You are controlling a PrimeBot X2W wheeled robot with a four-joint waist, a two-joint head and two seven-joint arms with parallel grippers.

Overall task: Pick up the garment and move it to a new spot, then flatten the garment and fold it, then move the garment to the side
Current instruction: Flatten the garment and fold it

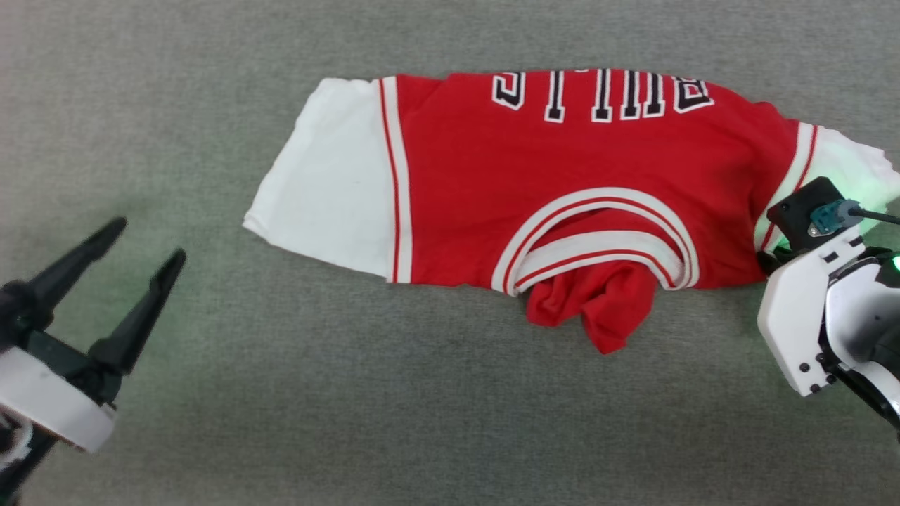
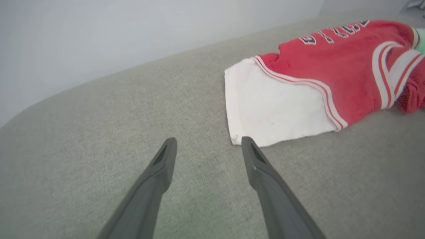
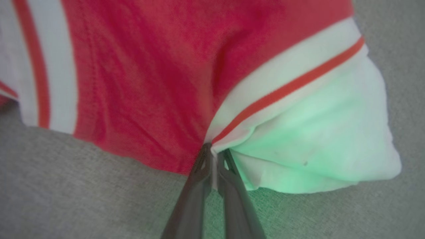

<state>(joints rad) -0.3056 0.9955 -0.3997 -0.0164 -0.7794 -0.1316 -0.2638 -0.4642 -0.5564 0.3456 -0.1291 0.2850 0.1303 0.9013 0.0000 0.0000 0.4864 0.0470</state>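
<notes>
Gripping garment [image 1: 562, 190] sleeve edge, right pincer [image 3: 214, 154]; left pincer [image 1: 149, 240] splayed over open cushion [image 1: 351, 393].

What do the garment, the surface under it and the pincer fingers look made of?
The garment: soft matte knit, probably cotton jersey; it creases and bunches below the collar. The surface: grey matte woven fabric, with a fine weave visible. On the left pincer, the fingers: dark, smooth, rigid, likely moulded plastic, possibly coated metal.
</notes>
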